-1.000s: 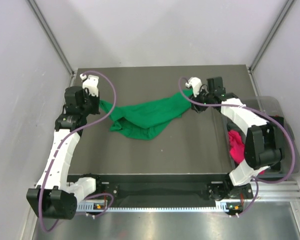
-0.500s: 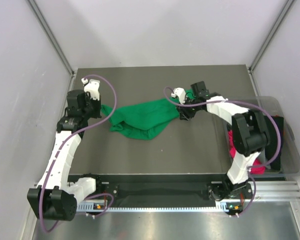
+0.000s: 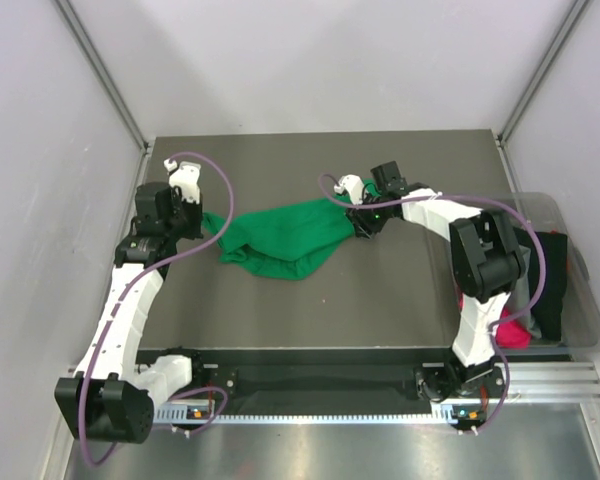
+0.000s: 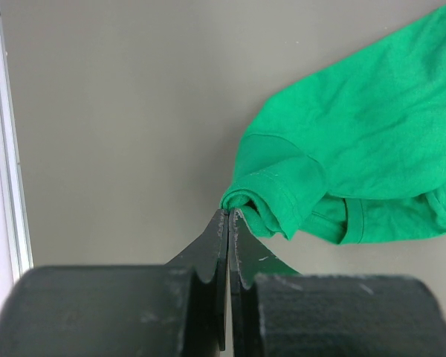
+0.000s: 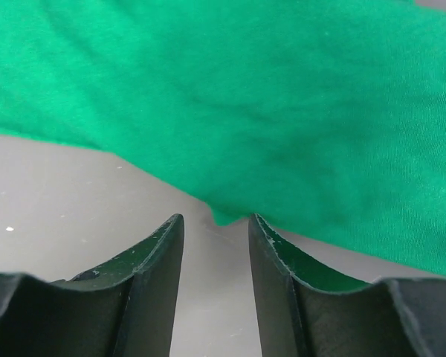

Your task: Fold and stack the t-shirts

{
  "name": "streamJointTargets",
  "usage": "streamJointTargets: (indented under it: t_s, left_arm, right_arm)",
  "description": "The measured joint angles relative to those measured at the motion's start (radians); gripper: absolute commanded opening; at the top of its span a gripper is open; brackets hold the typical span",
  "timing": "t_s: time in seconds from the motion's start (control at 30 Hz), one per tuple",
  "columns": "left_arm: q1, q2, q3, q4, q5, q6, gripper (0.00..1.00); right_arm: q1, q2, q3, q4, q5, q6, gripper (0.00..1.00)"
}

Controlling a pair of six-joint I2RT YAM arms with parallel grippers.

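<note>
On the table (image 3: 380, 300), toward 11 o'clock from its centre, a crumpled green t-shirt (image 3: 290, 235). At its 9 o'clock end, the left tool (image 4: 229, 216), closed tight on a sleeve hem. At its 3 o'clock end, the right tool (image 5: 215, 223), open, a corner of cloth just at the gap between the jaws. At 4 o'clock, beside the table, a pink t-shirt (image 3: 515, 332) in a bin (image 3: 592, 330).

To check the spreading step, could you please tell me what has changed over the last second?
The right gripper moved left and toward the near edge, and the right end of the green t-shirt stayed about where it was. Its jaws stand open at the fabric's edge. The left gripper stayed shut on the shirt's left end, barely shifting.
</note>
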Motion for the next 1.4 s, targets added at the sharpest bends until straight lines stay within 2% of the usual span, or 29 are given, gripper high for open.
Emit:
streamJointTargets:
  t_s: [0.33, 0.43, 0.53, 0.57, 0.6, 0.67, 0.77, 0.9, 1.07, 1.23, 1.4]
  left_arm:
    - [0.0, 0.0, -0.002, 0.0, 0.0, 0.0, 0.0]
    - [0.0, 0.0, -0.003, 0.0, 0.0, -0.001, 0.0]
    - [0.0, 0.0, -0.003, 0.0, 0.0, -0.003, 0.0]
    - [0.0, 0.0, -0.003, 0.0, 0.0, -0.003, 0.0]
    - [0.0, 0.0, -0.003, 0.0, 0.0, -0.003, 0.0]
    - [0.0, 0.0, -0.003, 0.0, -0.001, -0.004, 0.0]
    - [0.0, -0.002, -0.003, -0.001, -0.001, -0.004, 0.0]
    - [0.0, -0.018, -0.003, -0.002, -0.003, -0.003, 0.0]
    - [0.0, -0.037, 0.015, -0.016, -0.019, 0.0, 0.0]
    - [0.0, -0.045, 0.111, -0.025, -0.048, 0.016, 0.0]
    - [-0.002, -0.059, 0.247, -0.023, -0.121, 0.029, 0.0]
  right_arm:
    - [0.0, 0.055, 0.02, 0.005, 0.024, 0.013, 0.38]
    - [0.0, 0.061, 0.027, 0.003, 0.033, 0.016, 0.34]
    - [0.0, 0.076, 0.047, 0.005, 0.045, 0.022, 0.2]
    - [0.0, 0.078, 0.051, 0.006, 0.05, 0.023, 0.09]
    - [0.0, 0.078, 0.051, 0.008, 0.055, 0.024, 0.04]
    - [0.001, 0.078, 0.051, 0.011, 0.064, 0.031, 0.0]
    - [0.005, 0.061, 0.042, 0.015, 0.085, 0.037, 0.0]
    - [0.011, -0.06, -0.008, -0.005, 0.122, 0.037, 0.0]
    - [0.013, -0.327, 0.005, -0.059, 0.153, 0.036, 0.0]
    - [0.013, -0.535, 0.109, -0.085, 0.196, 0.02, 0.0]
    - [0.013, -0.619, 0.143, -0.106, 0.256, -0.013, 0.0]
